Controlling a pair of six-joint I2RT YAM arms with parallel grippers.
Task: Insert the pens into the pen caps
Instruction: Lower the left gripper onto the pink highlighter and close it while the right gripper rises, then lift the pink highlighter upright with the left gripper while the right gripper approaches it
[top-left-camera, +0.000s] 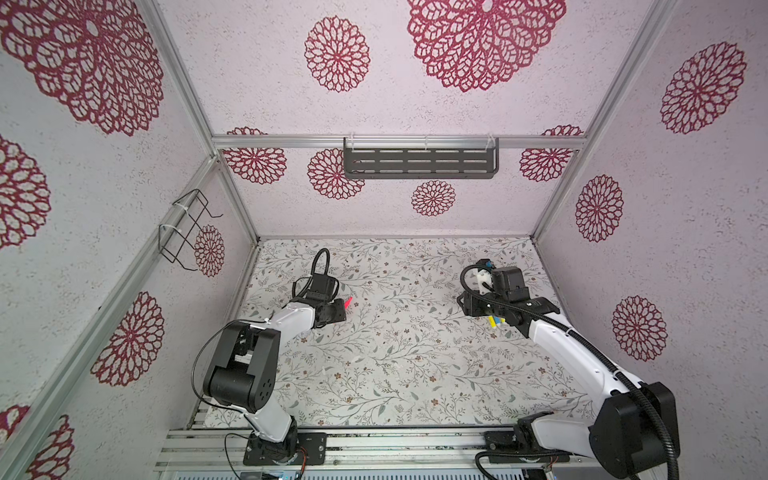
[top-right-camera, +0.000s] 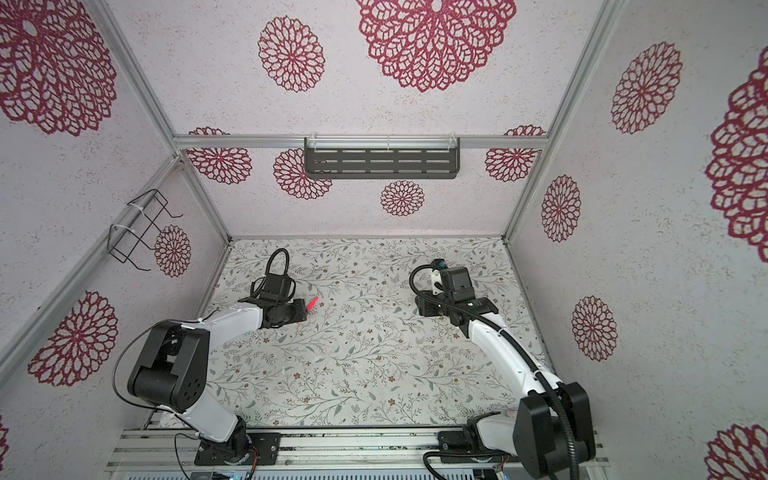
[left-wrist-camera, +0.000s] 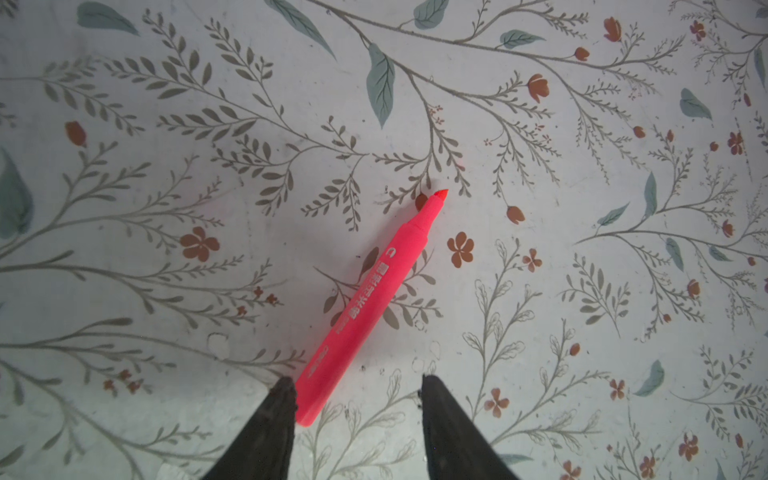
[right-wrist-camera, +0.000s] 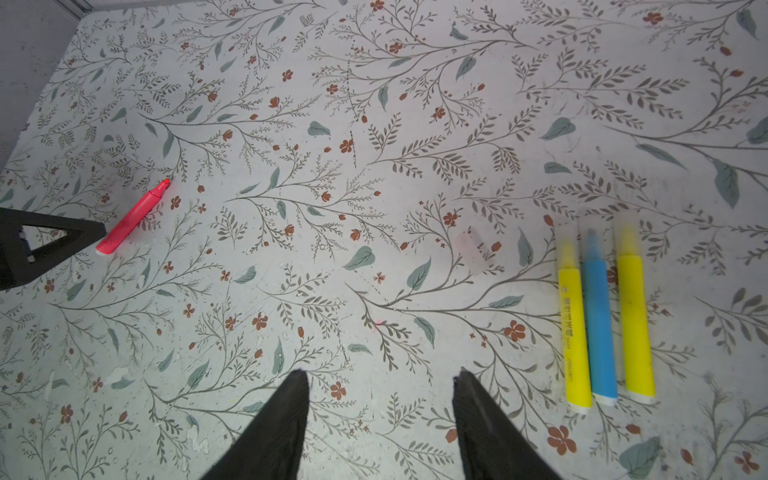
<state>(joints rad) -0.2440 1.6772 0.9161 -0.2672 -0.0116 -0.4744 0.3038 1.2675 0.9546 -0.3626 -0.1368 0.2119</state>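
Note:
A red-pink pen lies uncapped on the floral mat, and it also shows in both top views. My left gripper is open, low over the pen's blunt end. That end sits between the jaws, against one finger. My right gripper is open over bare mat with nothing between its fingers. Beside it lie three pens in a row: yellow, blue, yellow. Each has a translucent cap over its tip. One loose pen cap lies faint on the mat.
A black slotted shelf hangs on the back wall. A wire rack is fixed to the left wall. Patterned walls close the mat in on three sides, and an aluminium rail runs along the front by the arm bases.

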